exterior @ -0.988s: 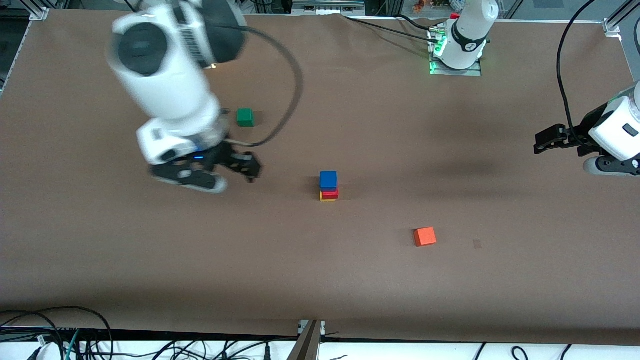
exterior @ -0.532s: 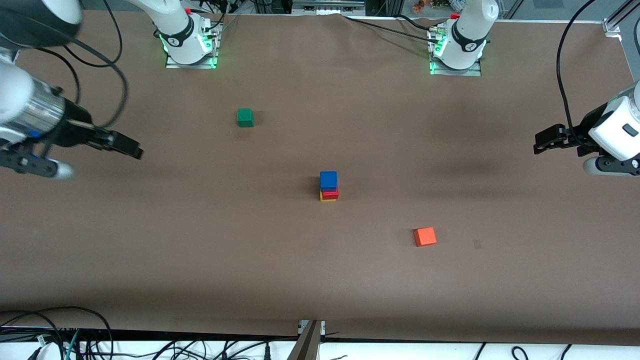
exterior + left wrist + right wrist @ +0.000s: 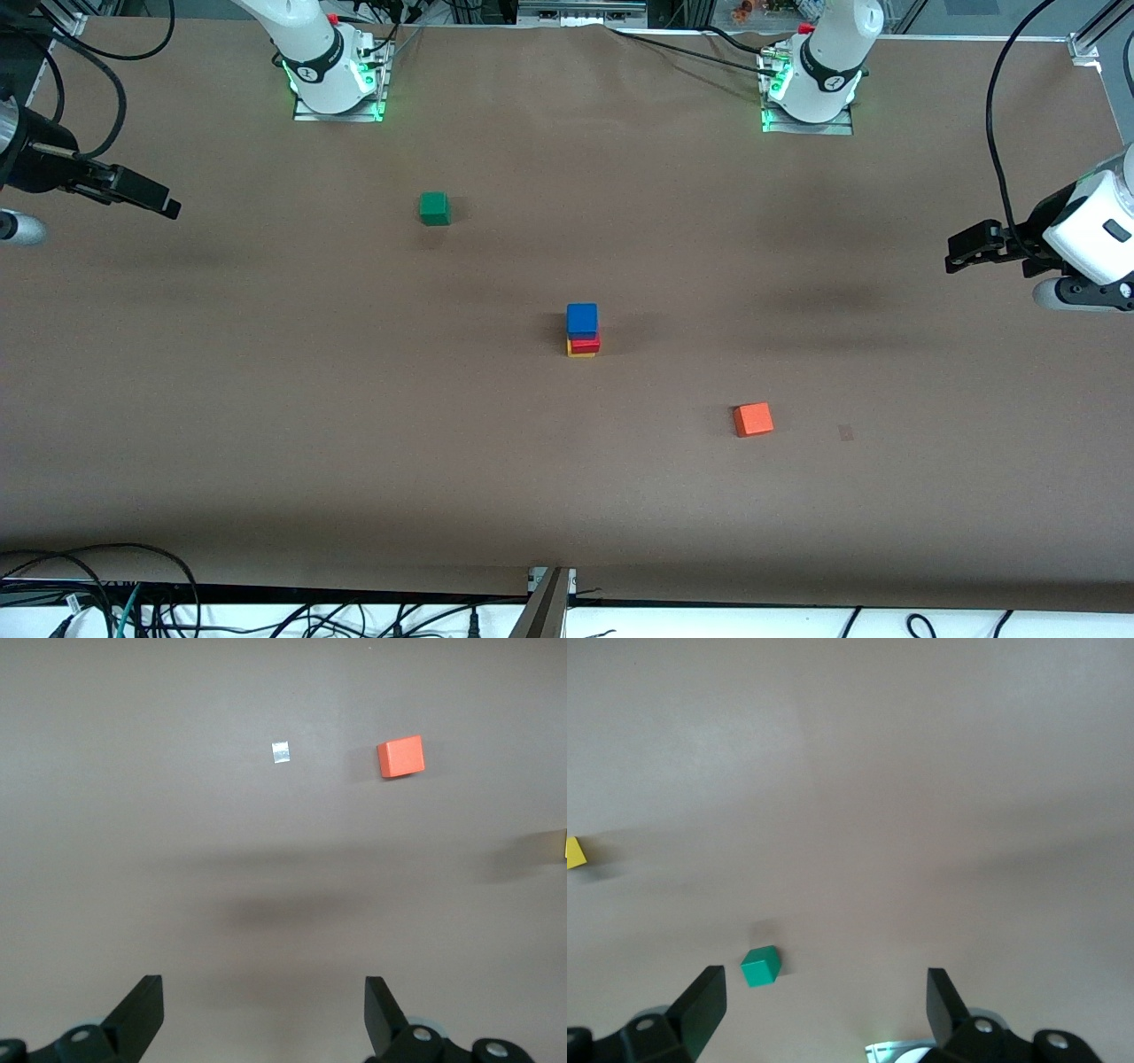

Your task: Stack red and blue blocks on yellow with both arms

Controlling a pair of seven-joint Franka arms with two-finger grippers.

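Observation:
The blue block (image 3: 582, 317) sits on the red block (image 3: 586, 343), which sits on the yellow cube (image 3: 580, 354), a three-high stack at the table's middle. No gripper touches it. My right gripper (image 3: 158, 203) is open and empty, held high over the right arm's end of the table; in the right wrist view (image 3: 826, 988) a yellow cube (image 3: 574, 852) shows at the frame's edge. My left gripper (image 3: 964, 249) is open and empty, waiting over the left arm's end; in the left wrist view (image 3: 264, 992) a yellow sliver (image 3: 564, 844) shows at the edge.
A green cube (image 3: 434, 208) lies farther from the front camera than the stack, toward the right arm's base; it shows in the right wrist view (image 3: 760, 966). An orange cube (image 3: 753, 419) lies nearer, toward the left arm's end, also in the left wrist view (image 3: 400, 756).
My right arm has swung away from beside the stack out to its own end of the table, empty. The stack and the left arm have not moved.

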